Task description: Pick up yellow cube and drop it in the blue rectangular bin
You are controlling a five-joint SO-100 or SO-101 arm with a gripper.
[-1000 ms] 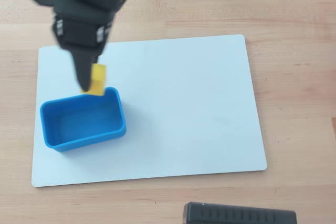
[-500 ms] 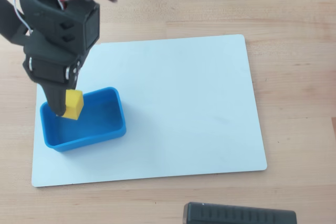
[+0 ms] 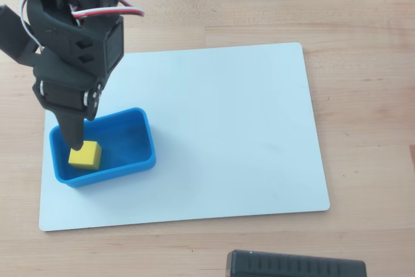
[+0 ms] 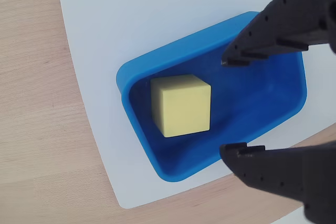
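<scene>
Pale wooden desk (image 3: 363, 95) carries a white board (image 3: 227, 128) — on it the blue bin (image 4: 294, 103), the yellow cube (image 4: 181, 105) resting inside. Above, the hand (image 4: 233, 106) hangs released, empty. Drop looks done — next, lift clear.

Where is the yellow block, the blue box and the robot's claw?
yellow cube (image 4: 181, 104), wrist view, on its front face, inside the bin.
blue rectangular bin (image 3: 144, 121), overhead view, on its right wall.
gripper (image 4: 233, 104), wrist view, midway between the two open black fingertips.
</scene>
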